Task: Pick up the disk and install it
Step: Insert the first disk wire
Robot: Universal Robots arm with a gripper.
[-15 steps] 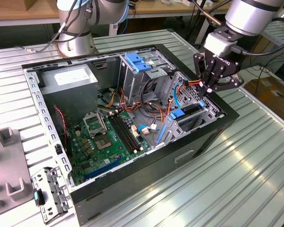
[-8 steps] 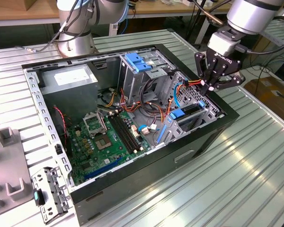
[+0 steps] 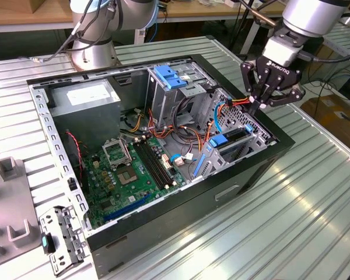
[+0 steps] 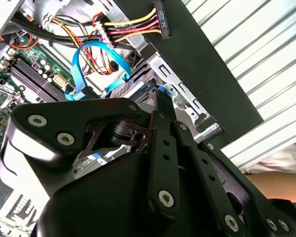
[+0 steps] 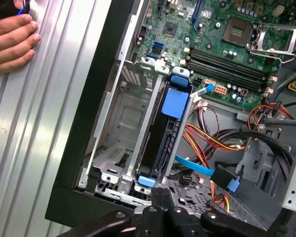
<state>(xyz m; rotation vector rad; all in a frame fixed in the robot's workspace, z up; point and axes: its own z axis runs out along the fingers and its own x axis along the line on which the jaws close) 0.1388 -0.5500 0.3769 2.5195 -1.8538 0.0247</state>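
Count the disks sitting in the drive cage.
1. The disk stands on edge in the cage slot nearer the motherboard. The slot beside it, by the case wall, holds none. Any disks elsewhere in the case may be hidden.

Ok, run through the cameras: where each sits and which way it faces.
Exterior view: off the arm, looking down on the computer case; shows the arm and gripper over the drive cage.
First wrist view: on the wrist, facing down into the cage and motherboard; shows gripper parts and a person's hand.
Second wrist view: on the wrist, behind the gripper body, facing the blue cable.
Both wrist views share cage and cable.
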